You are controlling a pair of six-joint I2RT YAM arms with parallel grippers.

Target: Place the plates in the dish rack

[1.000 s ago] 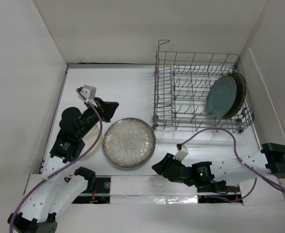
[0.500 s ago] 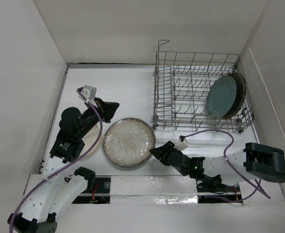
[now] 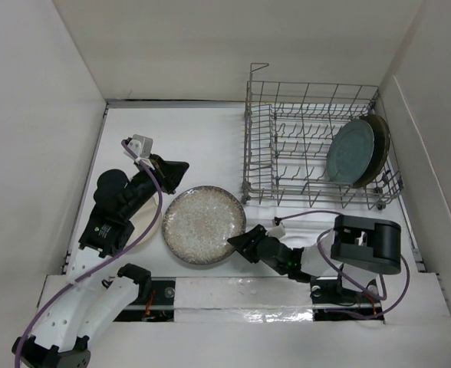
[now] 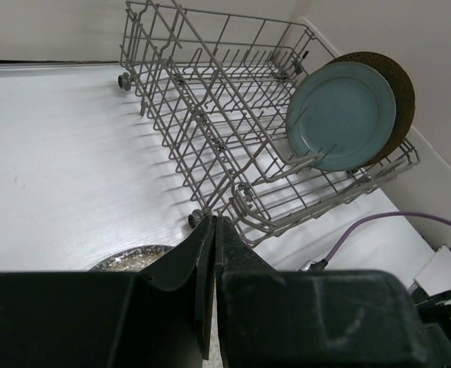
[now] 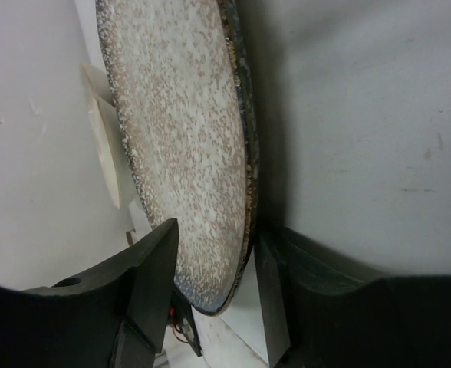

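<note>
No text, brand, number or sign can be read in any view. The white tag (image 3: 140, 143) on the purple cable (image 3: 161, 201) is too small to show print.

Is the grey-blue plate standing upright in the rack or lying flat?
Upright: the grey-blue plate stands on edge in the dish rack, beside the brown plate.

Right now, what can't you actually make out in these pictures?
- Cream plate: top view, mostly under the left arm.
- Brown plate: top and left wrist views, only an edge shows behind the grey-blue plate.
- Speckled plate: right wrist view, cut off by the top edge.
</note>
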